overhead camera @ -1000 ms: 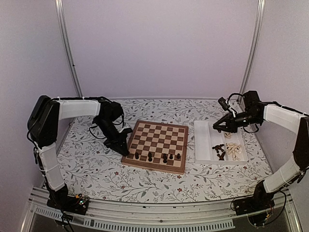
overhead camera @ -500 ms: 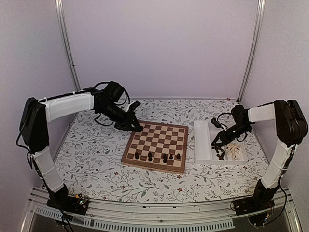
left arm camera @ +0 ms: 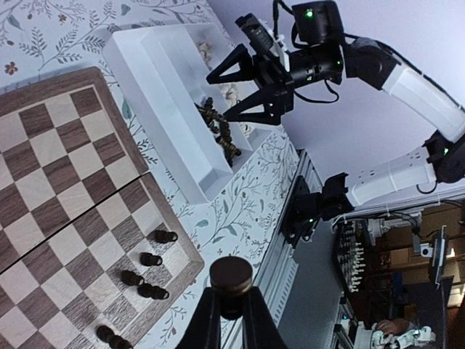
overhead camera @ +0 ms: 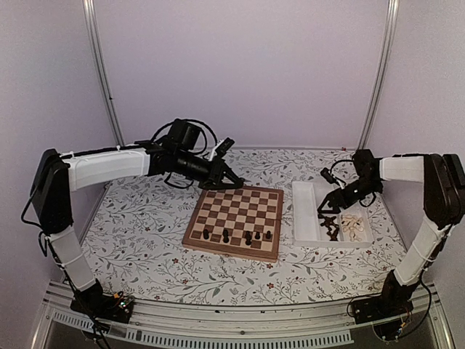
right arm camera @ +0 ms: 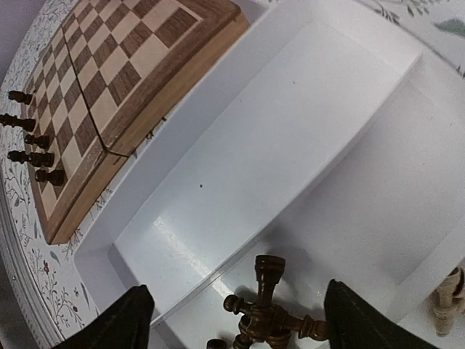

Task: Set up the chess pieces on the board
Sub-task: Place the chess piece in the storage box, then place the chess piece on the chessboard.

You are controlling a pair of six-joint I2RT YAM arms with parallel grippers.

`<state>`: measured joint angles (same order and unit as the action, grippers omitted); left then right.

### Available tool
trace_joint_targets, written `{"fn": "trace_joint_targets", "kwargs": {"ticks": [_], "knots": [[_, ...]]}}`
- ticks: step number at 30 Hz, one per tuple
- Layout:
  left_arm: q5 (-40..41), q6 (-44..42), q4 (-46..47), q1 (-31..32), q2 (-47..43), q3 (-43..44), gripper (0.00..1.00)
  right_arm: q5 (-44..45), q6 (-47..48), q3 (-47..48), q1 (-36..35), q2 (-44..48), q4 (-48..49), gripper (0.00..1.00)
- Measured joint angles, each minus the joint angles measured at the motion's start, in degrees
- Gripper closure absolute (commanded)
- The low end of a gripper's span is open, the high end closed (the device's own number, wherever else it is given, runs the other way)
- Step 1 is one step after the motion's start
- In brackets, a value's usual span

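Observation:
The board (overhead camera: 236, 217) lies mid-table with several dark chess pieces (overhead camera: 226, 236) upright along its near row. My left gripper (overhead camera: 234, 179) hovers above the board's far edge. It is shut on a dark chess piece (left arm camera: 231, 275), whose round base faces the left wrist camera. My right gripper (overhead camera: 333, 206) hangs open over the white tray (overhead camera: 304, 218). In the right wrist view its two fingers (right arm camera: 134, 320) straddle a heap of dark pieces (right arm camera: 272, 320) without touching them. Cream pieces (overhead camera: 354, 227) lie in the tray's right compartment.
The tray's long left compartment (right arm camera: 290, 145) holds nothing. A low wall (right arm camera: 240, 251) divides it from the piece compartments. The board's corner (right arm camera: 123, 80) lies close beside the tray. The table wears a floral cloth (overhead camera: 138, 233), and metal posts (overhead camera: 102, 73) stand at the back.
My left arm swung from the board's left edge to above its far edge, still gripping the dark piece. My right gripper dropped to the tray and opened.

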<state>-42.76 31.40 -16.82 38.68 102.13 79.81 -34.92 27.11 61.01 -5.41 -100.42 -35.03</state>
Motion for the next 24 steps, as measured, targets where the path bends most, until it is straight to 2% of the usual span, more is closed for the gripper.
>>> {"fn": "trace_joint_targets", "kwargs": {"ticks": [2, 5, 10, 13, 15, 19, 24], "knots": [[-1.49, 2.03, 4.17, 0.57, 0.04, -0.96, 1.0, 0.33, 1.55, 0.96, -0.83, 4.7, -0.74, 0.01], [-5.16, 1.79, 5.29, 1.18, 1.16, 0.59, 1.0, 0.31, 5.44, 4.04, -4.17, 10.62, -2.08, 0.01], [-9.68, -3.67, -1.38, 1.81, 5.27, 6.86, 1.0, -1.99, 14.45, 7.67, -13.51, 18.18, -4.74, 0.01], [-10.8, -7.63, -7.91, 1.84, 6.03, 7.74, 1.0, -5.75, 17.38, 10.58, -15.74, 19.5, -8.2, 0.18], [-11.41, -9.62, -12.02, 1.84, 6.27, 7.74, 1.0, -6.73, 19.34, 15.13, -16.65, 17.57, -11.61, 0.24], [-13.51, -12.59, -17.88, 1.84, 6.36, 7.72, 1.0, -4.63, 24.11, 20.68, -21.84, 14.58, -13.25, 0.4], [-16.11, -15.91, -23.82, 1.9, 6.93, 7.91, 1.0, 2.73, 29.35, 21.07, -34.01, 14.49, -14.12, 0.46]]}}
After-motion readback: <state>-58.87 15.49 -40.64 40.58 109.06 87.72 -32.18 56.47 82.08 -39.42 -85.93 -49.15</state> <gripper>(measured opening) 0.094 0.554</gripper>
